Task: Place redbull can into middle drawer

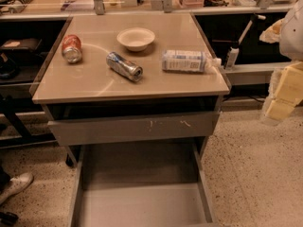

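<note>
Surface (94, 86) of pale beige carries four things, and all of them are to the left of the pincer (284, 96). The pincer hangs at the right edge of the view, off the surface and beside its right front corner. It is wide apart, and it touches none of the things.

Farthest left from the pincer is the red-orange can (72, 48), which lies on its side near the left edge. Next toward the pincer is the redbull can (124, 65). It lies on its side, at a slant, with its shiny silver end turned to the front. It is well apart from the pincer. Just behind it, and a little closer to the pincer, stands the white bowl (136, 38), upright. Nearest to the pincer is the plastic bottle (187, 60) with a white and blue label. It lies on its side and its cap points toward the pincer.

Under the surface is the grey drawer front (132, 126) with pale scratch marks. Below it, down and to the left of the pincer, the middle drawer (142, 207) is pulled out toward the camera and shows a plain grey floor. The redbull can is not in it.
</note>
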Controlling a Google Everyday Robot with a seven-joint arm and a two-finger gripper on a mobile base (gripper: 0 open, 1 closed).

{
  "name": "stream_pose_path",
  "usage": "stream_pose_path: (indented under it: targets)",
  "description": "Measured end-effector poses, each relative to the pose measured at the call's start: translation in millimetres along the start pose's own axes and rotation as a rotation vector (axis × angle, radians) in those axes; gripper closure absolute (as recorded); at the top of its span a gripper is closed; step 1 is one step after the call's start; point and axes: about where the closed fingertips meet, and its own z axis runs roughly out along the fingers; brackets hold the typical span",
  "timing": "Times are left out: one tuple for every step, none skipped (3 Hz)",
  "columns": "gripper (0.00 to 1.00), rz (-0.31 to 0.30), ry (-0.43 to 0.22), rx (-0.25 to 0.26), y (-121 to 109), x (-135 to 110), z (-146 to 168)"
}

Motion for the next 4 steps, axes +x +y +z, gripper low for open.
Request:
stream_pose_path:
  targets:
    - [0.0, 0.0, 0.006, 0.003, 3.1, -5.4, -1.0]
    - [0.0, -0.022, 0.014, -0.047, 26.4, -51.1, -9.8]
    - [0.0, -0.051, 0.011, -0.082, 43.3, -106.9, -19.7]
    - [0.0, -0.05, -0.009, -0.055, 42.4, -116.0, -25.8]
